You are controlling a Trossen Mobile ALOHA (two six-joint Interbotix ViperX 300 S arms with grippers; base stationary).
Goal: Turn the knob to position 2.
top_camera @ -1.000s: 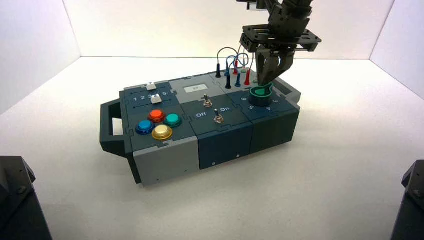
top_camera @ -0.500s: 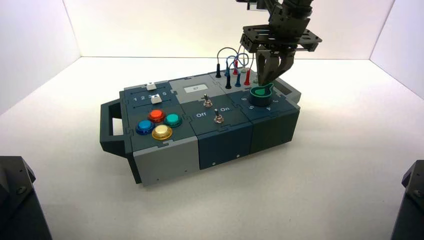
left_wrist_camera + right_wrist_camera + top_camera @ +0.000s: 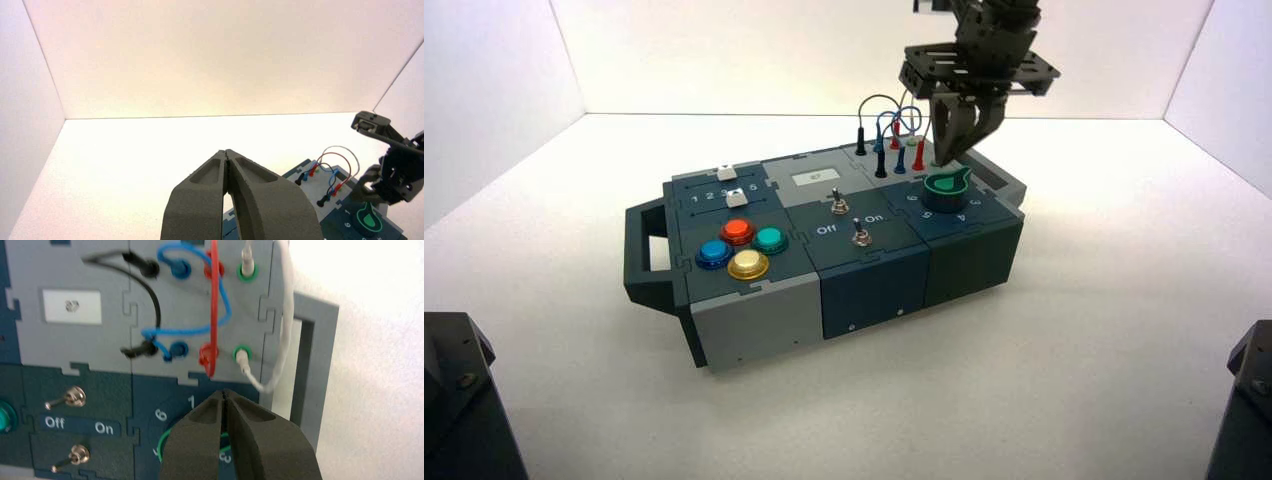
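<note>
One tool above green knob

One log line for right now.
right gripper: shut, just above knob | left gripper: shut, idle, off the box

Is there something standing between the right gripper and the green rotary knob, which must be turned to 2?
Nothing visible stands between the right gripper and the green knob just below it. The wires rise from the grey panel behind the knob. The left gripper is idle, away from the knob.
</note>
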